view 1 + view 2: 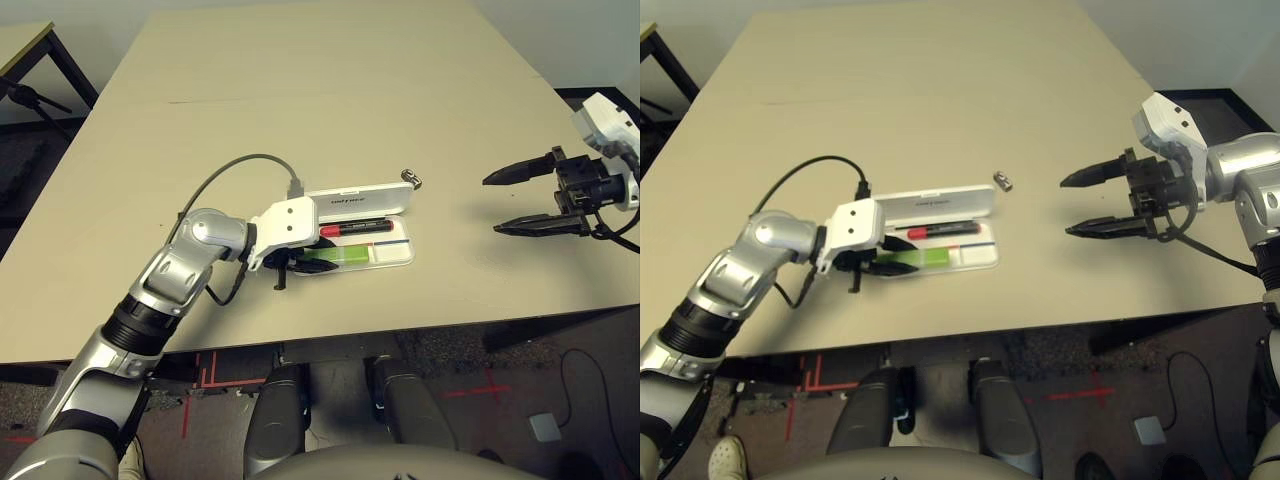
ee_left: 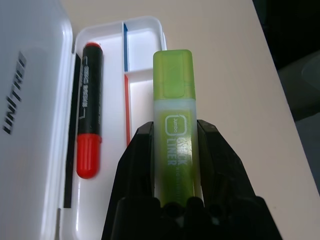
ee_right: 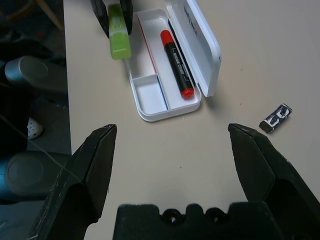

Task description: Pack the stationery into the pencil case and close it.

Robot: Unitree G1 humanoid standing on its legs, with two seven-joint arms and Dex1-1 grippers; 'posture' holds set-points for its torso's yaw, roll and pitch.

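Left wrist view: the left gripper (image 2: 175, 145) has its two black fingers closed on the green highlighter (image 2: 174, 130), gripping it along the lower half of its body, cap end pointing away from the wrist.
Highlighter position: over the near edge of the open case (image 1: 398, 256), at the case's left end (whether it touches the tray I cannot tell).
Case: white, lid (image 1: 360, 199) swung up on the far side, tray lying flat on the table (image 1: 330, 90); a red and blue stripe runs along the divider inside.
Marker: the red marker (image 1: 355, 229) lies inside the tray, in the long compartment next to the lid.
Metal piece: a small silver-dark piece (image 1: 412, 178) sits on the table just beyond the case's right end, outside it.
Right gripper: the right gripper (image 1: 507, 203) hangs above the table well to the right of the case, fingers spread wide and holding nothing, pointing toward the case.
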